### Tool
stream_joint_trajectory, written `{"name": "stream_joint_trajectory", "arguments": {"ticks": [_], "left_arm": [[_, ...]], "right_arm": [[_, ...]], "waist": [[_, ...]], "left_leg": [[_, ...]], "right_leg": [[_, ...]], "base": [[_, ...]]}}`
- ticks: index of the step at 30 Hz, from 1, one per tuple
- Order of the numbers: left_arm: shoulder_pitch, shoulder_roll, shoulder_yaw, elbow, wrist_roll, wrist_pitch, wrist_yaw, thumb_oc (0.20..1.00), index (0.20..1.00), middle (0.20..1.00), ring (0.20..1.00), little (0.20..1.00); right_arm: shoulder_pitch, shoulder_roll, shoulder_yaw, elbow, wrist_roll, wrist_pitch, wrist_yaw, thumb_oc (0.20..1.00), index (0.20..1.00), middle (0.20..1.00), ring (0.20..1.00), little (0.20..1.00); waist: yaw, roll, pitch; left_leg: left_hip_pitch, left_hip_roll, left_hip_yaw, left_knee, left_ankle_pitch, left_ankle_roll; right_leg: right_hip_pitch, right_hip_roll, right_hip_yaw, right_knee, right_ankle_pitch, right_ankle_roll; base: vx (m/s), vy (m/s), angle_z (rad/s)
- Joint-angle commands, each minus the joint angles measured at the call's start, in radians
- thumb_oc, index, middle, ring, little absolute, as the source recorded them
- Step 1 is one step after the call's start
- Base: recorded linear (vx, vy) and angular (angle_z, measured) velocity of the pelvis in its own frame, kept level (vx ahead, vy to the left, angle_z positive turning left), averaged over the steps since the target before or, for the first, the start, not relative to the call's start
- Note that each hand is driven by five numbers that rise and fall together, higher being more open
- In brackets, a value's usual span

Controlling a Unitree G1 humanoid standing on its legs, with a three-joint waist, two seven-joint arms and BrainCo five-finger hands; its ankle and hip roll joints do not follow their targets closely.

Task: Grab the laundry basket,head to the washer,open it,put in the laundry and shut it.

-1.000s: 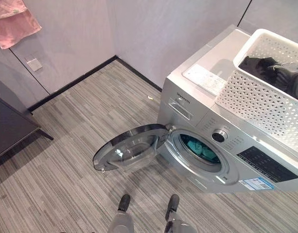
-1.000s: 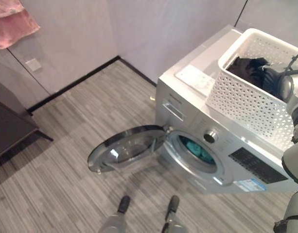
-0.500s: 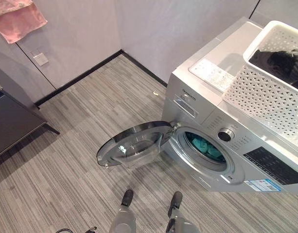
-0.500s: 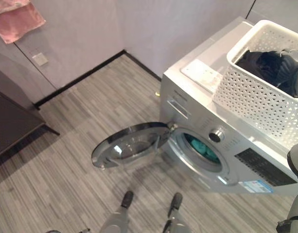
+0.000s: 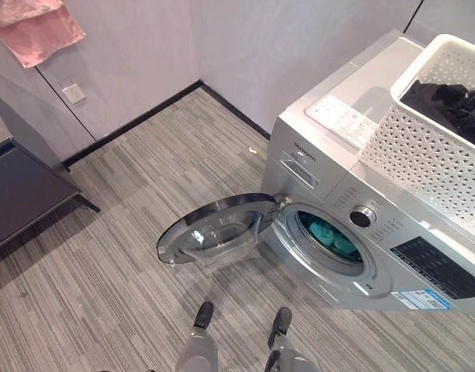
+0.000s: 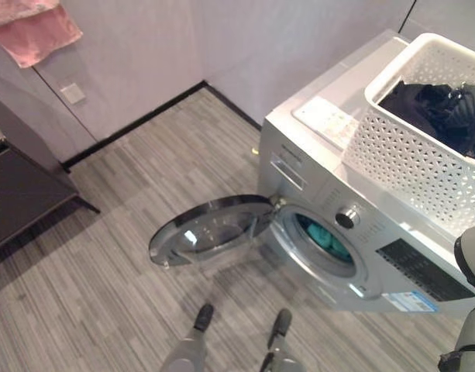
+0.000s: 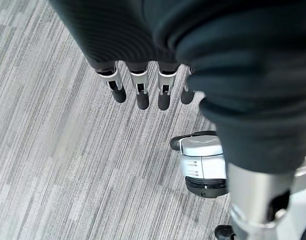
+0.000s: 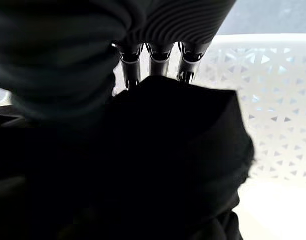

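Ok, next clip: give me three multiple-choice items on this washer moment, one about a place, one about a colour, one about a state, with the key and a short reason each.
1. Where does the white laundry basket stand?
A. on the floor by the door
B. on top of the washer
C. on the dark cabinet

2. What colour is the laundry inside the drum?
A. teal
B. pink
C. white

3. How is the washer door?
A. shut
B. taken off and lying flat
C. swung open

Key: 1 B, the basket rests on the washer's top at its right end. 2 A, teal cloth shows through the round opening. 3 C, the door hangs open to the left of the opening on its hinge.

The right hand reaches into the dark garment in the basket; the left hand hangs over the floor with straight fingers.
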Motion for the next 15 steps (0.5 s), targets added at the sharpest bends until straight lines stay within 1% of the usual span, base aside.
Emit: {"name": "stream_joint_trajectory", "arguments": {"ticks": [1,3,5,10,11,14,15], "left_arm": [[-0.065,0.056,-0.035,-0.02,0.035,-0.003,-0.004,1.0,1.0,1.0,1.0,1.0],[-0.067,0.052,-0.036,-0.016,0.037,-0.001,0.0,1.0,1.0,1.0,1.0,1.0],[-0.083,0.052,-0.018,0.005,0.036,0.005,0.01,1.0,1.0,1.0,1.0,1.0],[-0.085,0.046,-0.017,0.01,0.043,0.006,0.014,1.0,1.0,1.0,1.0,1.0],[-0.091,0.042,-0.015,0.017,0.043,0.008,0.016,1.0,1.0,1.0,1.0,1.0],[-0.096,0.042,-0.02,0.02,0.042,0.009,0.014,1.0,1.0,1.0,1.0,1.0],[-0.099,0.044,-0.019,0.016,0.038,0.008,0.017,1.0,1.0,1.0,1.0,1.0]], "right_arm": [[0.029,0.084,0.037,0.035,0.036,0.016,-0.017,0.2,0.2,0.2,0.2,0.2],[0.035,0.091,0.026,0.039,0.034,0.018,-0.025,0.2,0.2,0.2,0.2,0.2],[0.04,0.104,-0.011,0.052,0.05,0.028,-0.056,0.2,0.2,0.2,0.2,0.2],[0.043,0.096,-0.042,0.054,0.055,0.031,-0.088,0.2,0.2,0.2,0.2,0.2],[0.042,0.086,-0.076,0.058,0.069,0.033,-0.124,0.2,0.2,0.2,0.2,0.2],[0.022,0.079,-0.118,0.079,0.097,0.046,-0.153,0.2,0.2,0.2,0.2,0.2],[0.015,0.076,-0.146,0.091,0.126,0.05,-0.171,0.2,0.2,0.2,0.2,0.2]], "waist": [[0.049,-0.042,0.104],[0.048,-0.043,0.105],[0.05,-0.049,0.1],[0.045,-0.06,0.086],[0.043,-0.06,0.077],[0.033,-0.055,0.055],[0.031,-0.053,0.047]], "left_leg": [[0.02,-0.081,0.048,0.043,0.087,0.048],[0.022,-0.08,0.048,0.043,0.086,0.047],[0.043,-0.077,0.051,0.038,0.072,0.047],[0.065,-0.08,0.044,0.028,0.071,0.046],[0.08,-0.081,0.042,0.021,0.071,0.044],[0.114,-0.076,0.044,0.002,0.063,0.041],[0.125,-0.076,0.043,-0.005,0.063,0.04]], "right_leg": [[0.063,-0.004,0.021,-0.002,-0.071,0.02],[0.065,-0.004,0.02,-0.002,-0.071,0.021],[0.082,-0.001,0.019,-0.002,-0.076,0.019],[0.107,-0.007,0.003,-0.002,-0.081,0.021],[0.121,-0.01,-0.004,-0.002,-0.082,0.022],[0.151,-0.01,-0.012,-0.002,-0.092,0.022],[0.161,-0.011,-0.018,-0.002,-0.094,0.023]], "base": [[0.0,0.0,0.0],[0.0,0.0,0.0],[0.0,0.0,0.0],[0.02,0.004,0.1],[0.03,0.005,0.22],[0.02,0.025,0.13],[0.03,0.028,0.19]]}}
